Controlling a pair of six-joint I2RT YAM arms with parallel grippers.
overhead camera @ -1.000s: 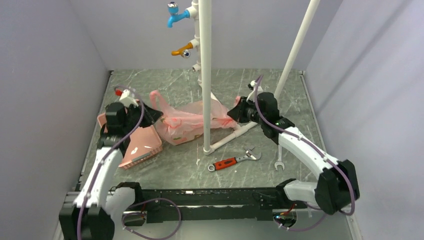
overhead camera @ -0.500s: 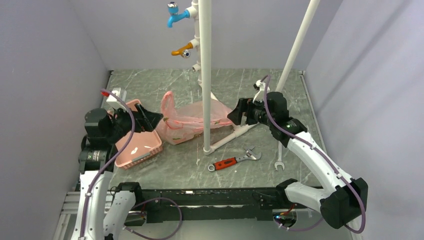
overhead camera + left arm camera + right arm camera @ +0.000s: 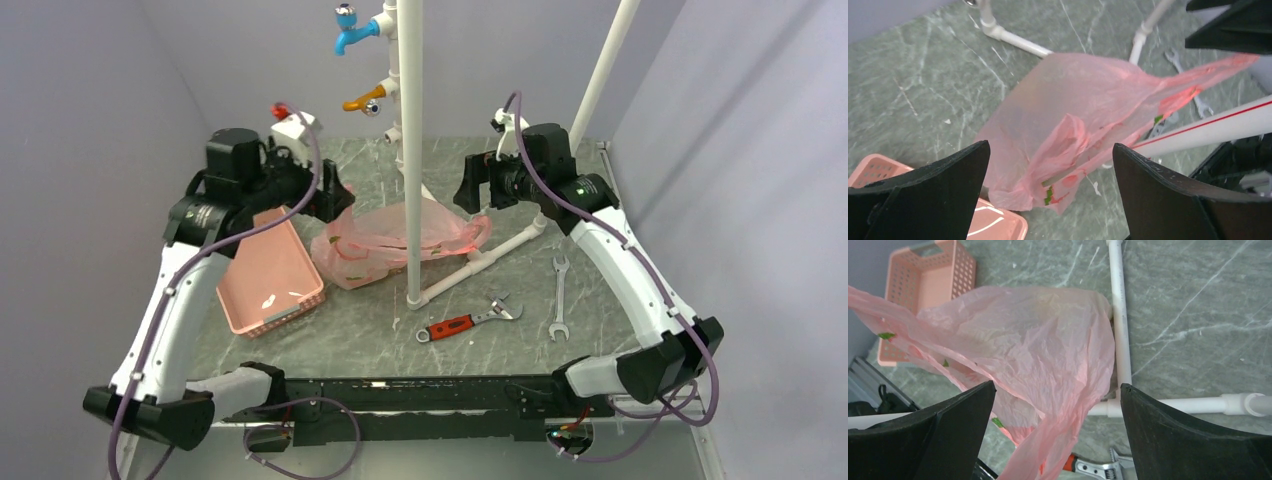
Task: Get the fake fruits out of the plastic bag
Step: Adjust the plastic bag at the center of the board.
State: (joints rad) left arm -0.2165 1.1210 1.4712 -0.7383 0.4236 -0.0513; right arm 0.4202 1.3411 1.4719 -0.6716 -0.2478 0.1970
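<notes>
Raised higher than before, left gripper (image 3: 336,199) and right gripper (image 3: 470,190) both gape open; plastic bag (image 3: 375,242) stretches lengthwise left-to-right between them

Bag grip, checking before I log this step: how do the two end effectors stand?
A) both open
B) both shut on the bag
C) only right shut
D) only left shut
A: each wrist view shows it, the left end effector and right end effector stand wide open, not closed on the bag.

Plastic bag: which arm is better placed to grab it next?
Probably left. The left gripper hangs open over the crumpled end of the plastic bag; the right gripper is open too, but a white pipe lies beside the bag there.
</notes>
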